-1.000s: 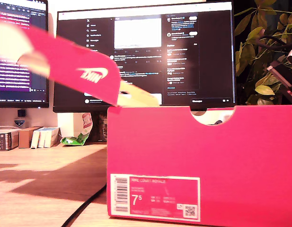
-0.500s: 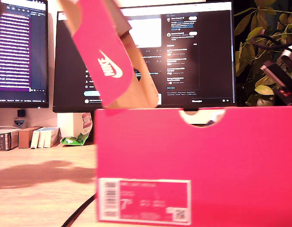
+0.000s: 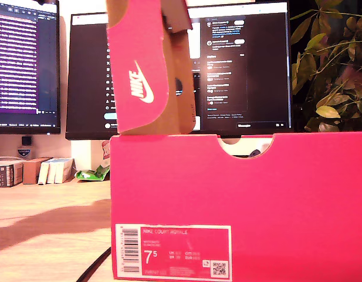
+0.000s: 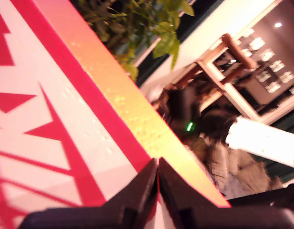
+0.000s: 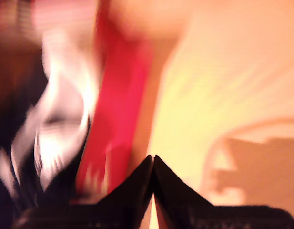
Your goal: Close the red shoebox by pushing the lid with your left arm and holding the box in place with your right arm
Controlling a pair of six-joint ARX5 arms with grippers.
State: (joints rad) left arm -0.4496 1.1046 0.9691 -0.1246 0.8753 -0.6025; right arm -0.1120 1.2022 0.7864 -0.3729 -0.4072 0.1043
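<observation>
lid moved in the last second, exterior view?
Yes. The red cardboard shoebox lid swung up from a low tilt across the exterior view's left to near upright, judged against the black monitor.

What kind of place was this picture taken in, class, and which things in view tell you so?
Most likely a home office or desk workspace. Two computer monitors stand lit behind the red shoebox, a leafy houseplant sits beside them, and everything rests on a wooden desk.

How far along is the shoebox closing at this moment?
Partway. The lid stands nearly upright above the red shoebox in the exterior view, so the box is open. My first gripper has its jaws together against a red and white printed surface; my second gripper, jaws together too, is blurred. Left: bringing the lid down onto the box.
</observation>
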